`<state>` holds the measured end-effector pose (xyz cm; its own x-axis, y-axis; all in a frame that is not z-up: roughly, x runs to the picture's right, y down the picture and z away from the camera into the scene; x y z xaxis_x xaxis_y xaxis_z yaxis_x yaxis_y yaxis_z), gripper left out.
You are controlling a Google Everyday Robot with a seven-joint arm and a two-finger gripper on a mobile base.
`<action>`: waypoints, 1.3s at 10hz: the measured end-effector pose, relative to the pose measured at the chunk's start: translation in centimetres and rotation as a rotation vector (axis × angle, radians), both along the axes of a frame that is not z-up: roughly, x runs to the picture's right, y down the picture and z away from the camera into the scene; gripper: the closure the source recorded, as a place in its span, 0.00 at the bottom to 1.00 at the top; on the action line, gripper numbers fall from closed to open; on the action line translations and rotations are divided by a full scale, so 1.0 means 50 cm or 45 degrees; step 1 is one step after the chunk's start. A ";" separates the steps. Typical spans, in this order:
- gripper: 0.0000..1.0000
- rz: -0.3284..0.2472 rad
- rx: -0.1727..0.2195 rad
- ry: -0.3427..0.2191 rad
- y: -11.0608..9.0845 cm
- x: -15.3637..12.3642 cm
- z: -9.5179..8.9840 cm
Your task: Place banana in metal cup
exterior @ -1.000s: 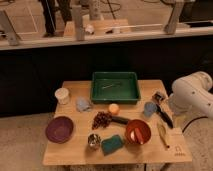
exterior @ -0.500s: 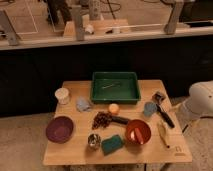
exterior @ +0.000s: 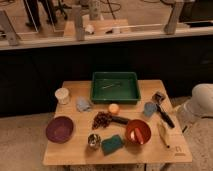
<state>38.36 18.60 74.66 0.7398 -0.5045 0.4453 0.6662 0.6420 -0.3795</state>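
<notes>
The banana [exterior: 163,135], slim and pale yellow, lies on the wooden table [exterior: 75,152] near its front right corner, just right of the red bowl [exterior: 137,131]. The metal cup [exterior: 93,141], small and shiny, stands near the front edge, left of a green sponge [exterior: 113,144]. The white arm [exterior: 201,99] shows, at the right edge beside the table. My gripper is partly in view, and nothing is held in sight.
A green tray [exterior: 115,86] sits at the back centre. There are also a white cup [exterior: 62,95], a purple bowl [exterior: 59,129], a grey-blue cup [exterior: 149,109], an orange fruit [exterior: 114,108], dark grapes [exterior: 102,120], a blue-grey cloth [exterior: 83,104] and a black-handled tool [exterior: 164,114].
The white arm has drawn back to the right, off the table's right side. The things on the table have not moved.
</notes>
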 end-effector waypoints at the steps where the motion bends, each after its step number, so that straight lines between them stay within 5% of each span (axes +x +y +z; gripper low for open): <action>1: 0.20 -0.015 -0.005 -0.023 0.011 -0.010 0.007; 6: 0.20 -0.054 -0.027 -0.115 0.071 -0.039 0.030; 13: 0.20 -0.091 -0.031 -0.138 0.123 -0.073 0.068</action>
